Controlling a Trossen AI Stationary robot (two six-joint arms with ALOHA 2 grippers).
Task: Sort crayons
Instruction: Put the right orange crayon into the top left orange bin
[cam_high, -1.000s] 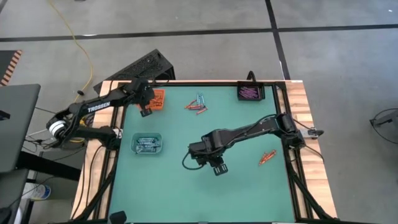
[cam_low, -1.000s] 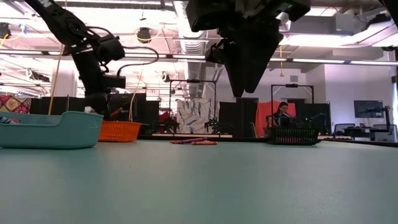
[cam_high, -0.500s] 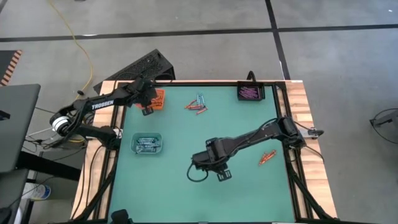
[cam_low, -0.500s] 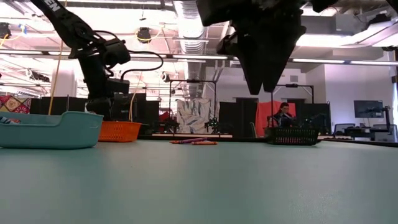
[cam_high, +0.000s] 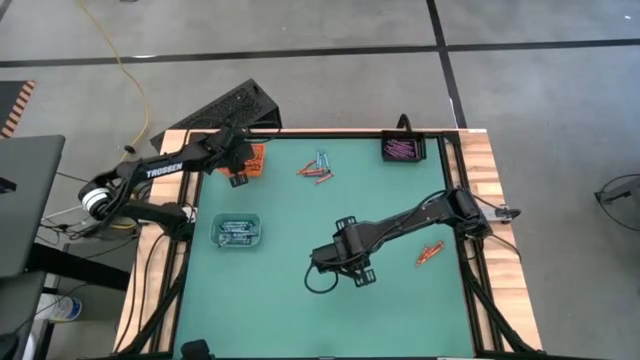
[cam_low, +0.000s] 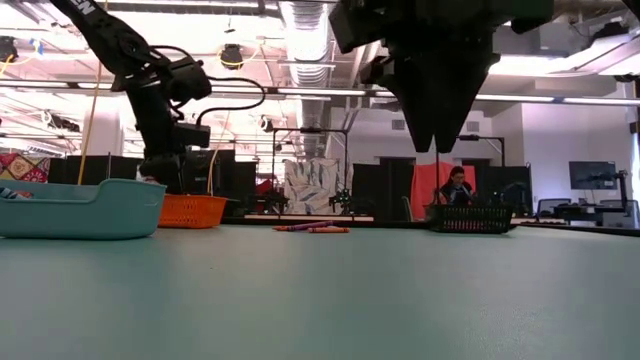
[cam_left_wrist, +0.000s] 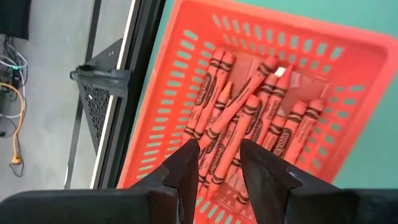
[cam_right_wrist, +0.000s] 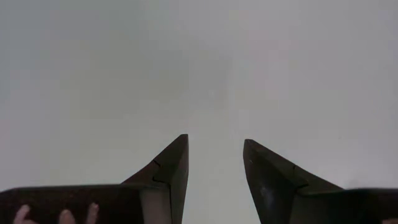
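Crayons in a small loose cluster lie at the far middle of the mat, and a second loose pair lies on the mat near the right edge; those are what I have left to sort; the orange tray at the far left already holds a heap of orange-red ones, the teal tray and the black tray hold theirs.

My left gripper hangs right over the orange tray, fingers spread, nothing between them; the far cluster lies to its right, near it, so I judge this arm the nearer for that cluster.

My right gripper sits over bare mat at mid-table, fingers apart and empty; the edge pair lies to its right, closer to it than to the other arm; their long axis runs slantwise, from near-left to far-right, so I would turn the wrist to close across them.
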